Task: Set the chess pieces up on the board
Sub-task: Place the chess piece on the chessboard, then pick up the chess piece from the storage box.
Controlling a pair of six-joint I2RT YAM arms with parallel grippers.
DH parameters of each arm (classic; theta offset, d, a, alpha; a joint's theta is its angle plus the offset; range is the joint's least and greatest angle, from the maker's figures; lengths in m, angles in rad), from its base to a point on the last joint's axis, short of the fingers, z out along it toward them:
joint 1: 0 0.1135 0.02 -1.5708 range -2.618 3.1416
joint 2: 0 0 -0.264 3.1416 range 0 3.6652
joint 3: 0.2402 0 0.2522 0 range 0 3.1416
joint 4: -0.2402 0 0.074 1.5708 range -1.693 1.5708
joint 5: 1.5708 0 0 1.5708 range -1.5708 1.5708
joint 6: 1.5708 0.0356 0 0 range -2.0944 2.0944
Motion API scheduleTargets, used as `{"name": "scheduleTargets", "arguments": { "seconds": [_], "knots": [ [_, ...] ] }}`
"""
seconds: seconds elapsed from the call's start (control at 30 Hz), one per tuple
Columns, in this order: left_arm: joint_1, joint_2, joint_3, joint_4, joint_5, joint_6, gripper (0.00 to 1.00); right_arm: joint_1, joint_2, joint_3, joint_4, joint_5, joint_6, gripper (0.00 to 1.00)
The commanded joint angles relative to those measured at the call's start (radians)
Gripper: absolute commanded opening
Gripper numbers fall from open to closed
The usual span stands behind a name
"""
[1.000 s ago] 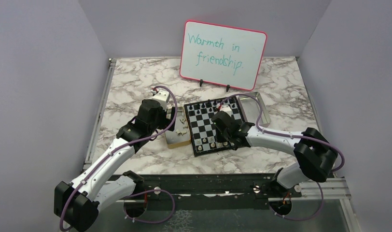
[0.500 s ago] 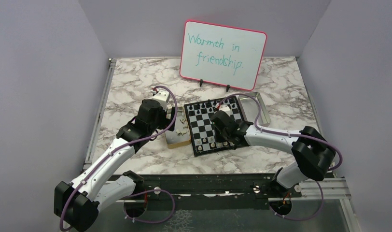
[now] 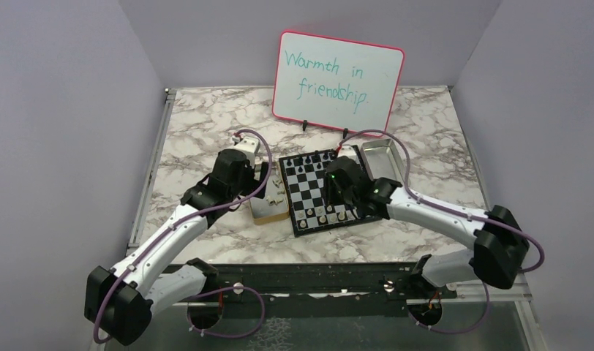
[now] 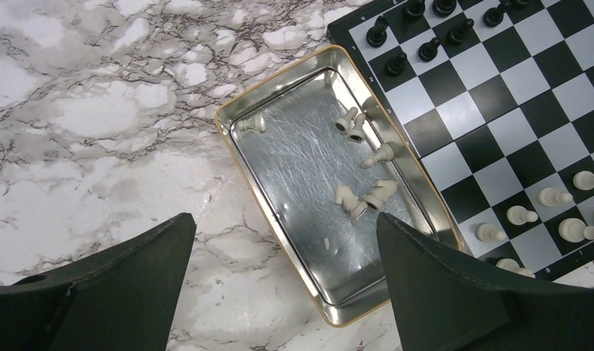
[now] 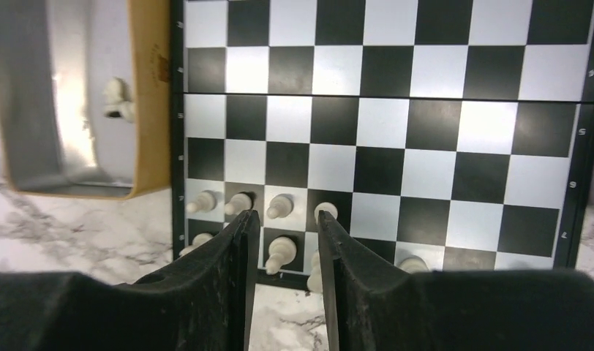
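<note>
Right gripper [image 5: 284, 219]: I am lifting it away from the board's near edge; the jaws stand narrowly apart with nothing clamped, so the piece below can stand by itself.
Cream piece [image 5: 279, 254]: upright on a back-rank square, below my right fingers and clear of both; I judge this to be just after the release step of a placement.
Cream pawns [image 5: 239, 202]: four stand side by side on the second rank, just beyond my right fingertips; the squares to their right are bare, so the near side is only part filled.
Board [image 5: 440, 131]: flat on the table [image 3: 206, 124], middle ranks bare; I keep my right wrist square to the files so a piece goes down centred.
Left gripper [image 4: 283, 227]: jaws wide and holding nothing; I hang it above the tin, ready to come down on the next piece.
Tin [image 4: 301, 168]: lies touching the board's left edge, which keeps the carry short.
Loose cream pieces [image 4: 367, 197]: about six lie on their sides in the tin; each calls for a grip across its stem and a turn upright.
Black pieces [image 4: 426, 50]: stand on the far ranks; the count cannot be told.
Silver tray [image 3: 385, 157]: beside the board's far right corner; contents cannot be told.
Whiteboard [image 3: 338, 73]: propped at the far edge, apart from the work.
</note>
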Motion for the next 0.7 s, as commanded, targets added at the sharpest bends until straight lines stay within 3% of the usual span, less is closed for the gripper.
{"name": "scheduleTargets", "arguments": {
  "seconds": [0.0,0.17,0.27,0.37,0.5,0.67],
  "knots": [
    [0.002,0.069,0.051,0.025,-0.008,0.007,0.91,-0.003,-0.148,0.015,-0.004,-0.009,-0.005,0.41],
    [0.004,0.201,0.112,0.020,-0.111,-0.042,0.76,-0.003,-0.306,-0.024,0.052,-0.036,-0.026,0.41],
    [0.004,0.250,0.139,0.052,-0.042,-0.026,0.64,-0.003,-0.382,-0.041,0.049,-0.038,-0.036,0.41],
    [0.005,0.303,0.187,0.064,0.046,0.079,0.45,-0.003,-0.447,-0.057,0.025,-0.021,-0.051,0.41],
    [0.012,0.380,0.221,0.068,0.188,0.252,0.48,-0.004,-0.533,-0.090,-0.003,-0.006,-0.062,0.41],
    [0.101,0.471,0.272,0.032,0.371,0.290,0.44,-0.003,-0.622,-0.113,-0.022,0.005,-0.073,0.41]
  ]
}}
